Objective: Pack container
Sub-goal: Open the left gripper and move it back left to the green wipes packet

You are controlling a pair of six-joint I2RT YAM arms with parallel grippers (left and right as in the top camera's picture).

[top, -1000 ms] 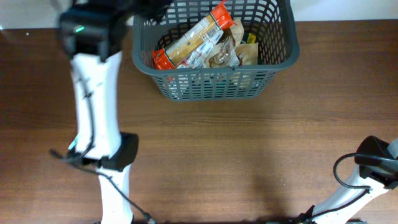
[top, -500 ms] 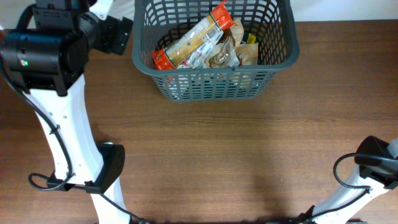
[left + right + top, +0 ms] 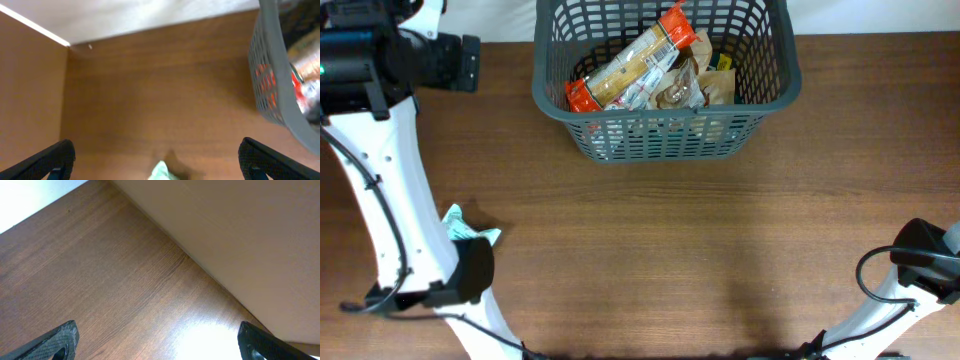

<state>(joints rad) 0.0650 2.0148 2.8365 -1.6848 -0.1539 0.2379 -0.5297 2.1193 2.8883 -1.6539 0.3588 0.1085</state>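
Note:
The container [image 3: 772, 92], a dark grey slotted basket, stands at the back middle of the table. It holds a long orange packet [image 3: 630, 65] lying across brown packets [image 3: 688, 88]. In the left wrist view the container's wall [image 3: 272, 85] fills the right edge. A pale green packet [image 3: 470, 232] lies on the table at the left, partly hidden by my left arm [image 3: 380, 170]. My left gripper [image 3: 156, 159] hangs open and empty high above that green packet [image 3: 162, 172]. My right gripper [image 3: 160, 340] is open and empty over bare wood.
The brown wooden table [image 3: 720, 250] stretches in front of the basket. My right arm [image 3: 925, 265] rests folded at the front right corner. A pale wall [image 3: 240, 230] borders the table in the right wrist view.
My left arm has swung left, away from the basket's left rim to the table's back left corner, uncovering the pale green packet. The right arm has not moved.

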